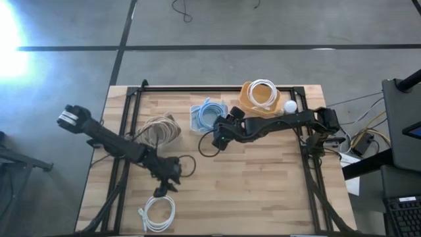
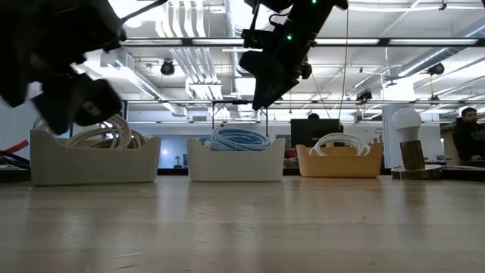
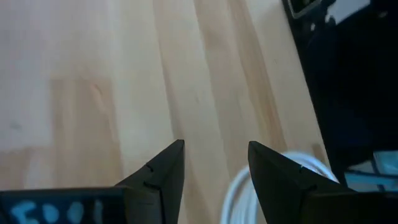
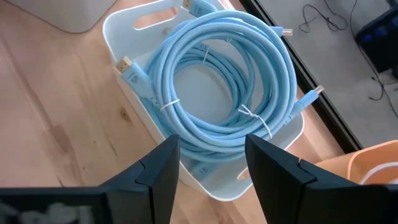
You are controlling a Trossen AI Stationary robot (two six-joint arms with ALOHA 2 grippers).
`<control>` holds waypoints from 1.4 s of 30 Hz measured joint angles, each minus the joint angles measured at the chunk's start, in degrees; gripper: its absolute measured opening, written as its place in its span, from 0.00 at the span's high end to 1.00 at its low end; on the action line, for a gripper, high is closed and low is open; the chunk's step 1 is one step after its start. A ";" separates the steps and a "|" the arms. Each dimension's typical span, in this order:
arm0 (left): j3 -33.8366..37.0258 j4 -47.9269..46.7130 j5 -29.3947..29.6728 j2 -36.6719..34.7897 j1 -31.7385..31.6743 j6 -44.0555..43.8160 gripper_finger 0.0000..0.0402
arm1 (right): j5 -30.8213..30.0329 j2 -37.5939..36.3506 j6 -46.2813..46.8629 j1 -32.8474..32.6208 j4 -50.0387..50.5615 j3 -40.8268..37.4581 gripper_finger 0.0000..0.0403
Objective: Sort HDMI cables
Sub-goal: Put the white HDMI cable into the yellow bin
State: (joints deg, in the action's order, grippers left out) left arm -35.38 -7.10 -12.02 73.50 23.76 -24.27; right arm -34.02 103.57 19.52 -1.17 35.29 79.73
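Observation:
A white HDMI cable coil (image 1: 158, 212) lies flat on the table by its near edge. My left gripper (image 1: 162, 190) hovers open just above and beyond it; the left wrist view shows the coil (image 3: 239, 194) past one finger of the left gripper (image 3: 214, 147). Light blue coils (image 4: 227, 81) lie stacked in a white bin (image 1: 206, 116). My right gripper (image 4: 211, 140) is open and empty above that bin's near rim, also seen high in the low view (image 2: 265, 80). Beige coils (image 1: 160, 130) fill the left bin, and a white coil (image 1: 262, 92) sits in an orange bin.
Three bins stand in a row along the far side: beige-cable bin (image 2: 95, 158), blue-cable bin (image 2: 236, 158), orange bin (image 2: 339, 161). A white bulb on a stand (image 1: 290, 105) is right of the orange bin. Black robot wiring (image 1: 205, 146) loops over the table's middle.

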 joint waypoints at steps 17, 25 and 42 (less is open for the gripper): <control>0.04 -2.06 8.94 10.83 14.64 -12.24 0.58 | -0.04 0.00 -0.15 0.04 -0.21 0.00 0.55; 0.00 -2.15 11.13 12.64 14.69 -10.20 0.73 | 0.00 0.00 -0.02 -0.74 -1.07 0.00 0.55; -6.08 -9.41 54.29 4.08 6.35 11.24 0.97 | 5.16 0.13 -0.23 -8.39 -8.90 5.10 0.56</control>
State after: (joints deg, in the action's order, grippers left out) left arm -41.46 -16.52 42.27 77.58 30.12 -13.04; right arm -28.86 103.70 19.29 -9.56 26.39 84.83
